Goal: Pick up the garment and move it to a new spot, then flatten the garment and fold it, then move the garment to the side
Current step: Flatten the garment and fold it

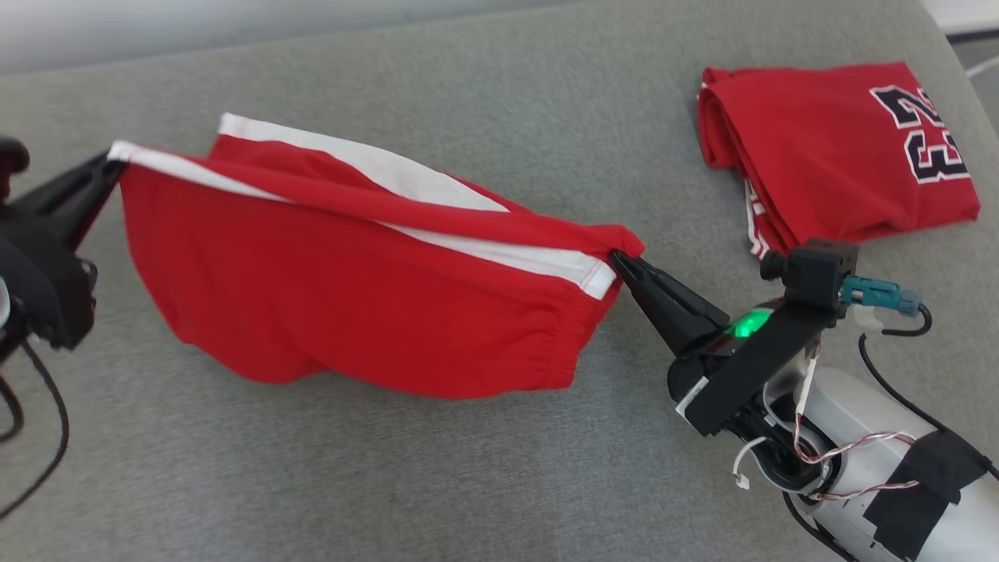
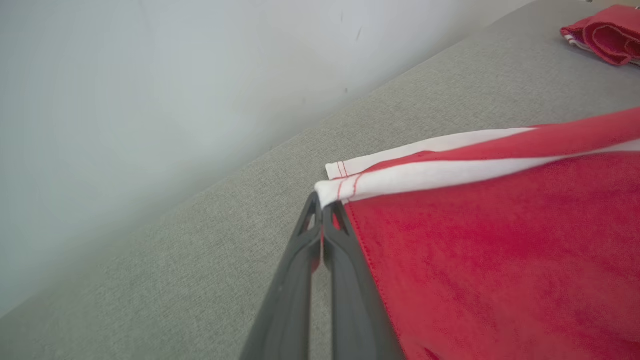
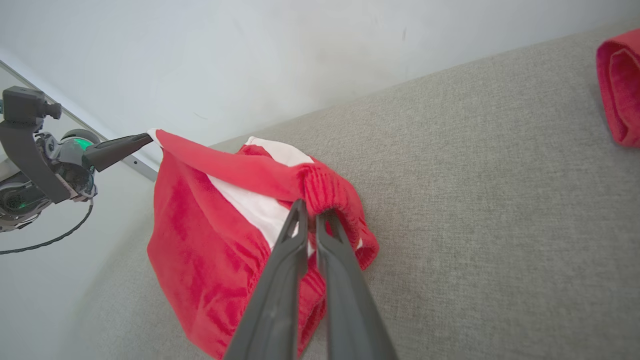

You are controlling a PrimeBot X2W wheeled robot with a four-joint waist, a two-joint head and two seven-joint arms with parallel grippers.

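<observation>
At the far left, the left hand [image 1: 111, 161] is closed tight on the white-striped corner of the red garment [image 1: 351, 312], its two dark fingers [image 2: 300, 260] pressed together around the hem. The garment hangs stretched between both hands above the grey upholstered surface [image 1: 468, 78]. The white stripe runs along its top edge and the red body sags below; whether the lower edge touches the surface is unclear. To the right, the right hand [image 1: 622, 262] is clamped shut on the gathered end of the garment. Further right, well apart from the garment, a folded red jersey [image 1: 835, 156] with the number 23 lies flat on the same surface.
</observation>
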